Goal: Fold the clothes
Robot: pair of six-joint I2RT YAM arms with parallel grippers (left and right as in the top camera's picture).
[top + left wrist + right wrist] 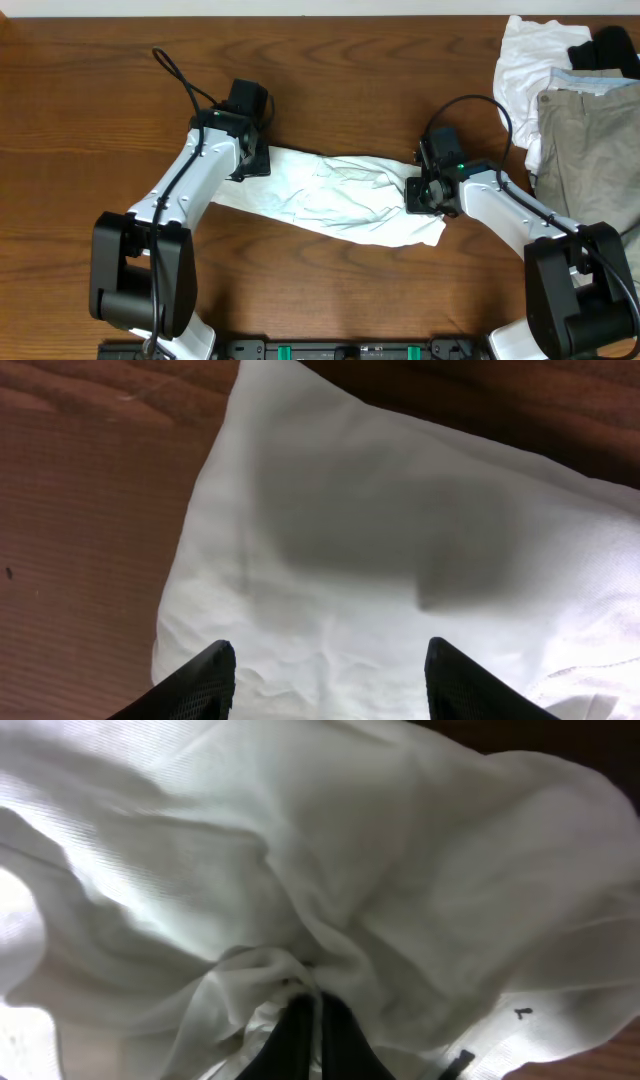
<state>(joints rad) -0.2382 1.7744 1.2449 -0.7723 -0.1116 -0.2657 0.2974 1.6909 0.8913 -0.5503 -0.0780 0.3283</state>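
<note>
White garment (pixel 335 200): thin, heavily wrinkled, lying in a long band across the middle of the table (pixel 90 110), running from upper left to lower right between the two arms. Left end: a flat, fairly smooth corner with bare wood beside and beyond it, lying directly under the left gripper (pixel 328 670). That claw stands open, its two dark fingers (pixel 205 680) spread wide over the cloth with nothing caught between them; a soft shadow falls on the fabric just ahead. Whether the tips press the cloth or hang just above it cannot be made out from the wrist view. Right end: bunched and rumpled, gathered up at the right gripper (pixel 310 1025). That claw is closed, its fingers drawn together with a pinched fold of the white fabric clamped between them, creases fanning out from the pinch. Just beside the pinch, toward the lower right of the wrist view, a small dark tab (pixel 460 1060) sits on the fabric edge, possibly a label, too blurred to read. Further stock, well apart at the table's far right corner: one crumpled white piece (pixel 520 60); one black piece (pixel 605 48) resting against it at the back; one pair of khaki trousers (pixel 590 140) lying partly over the white piece, reaching the table's right edge.
</note>
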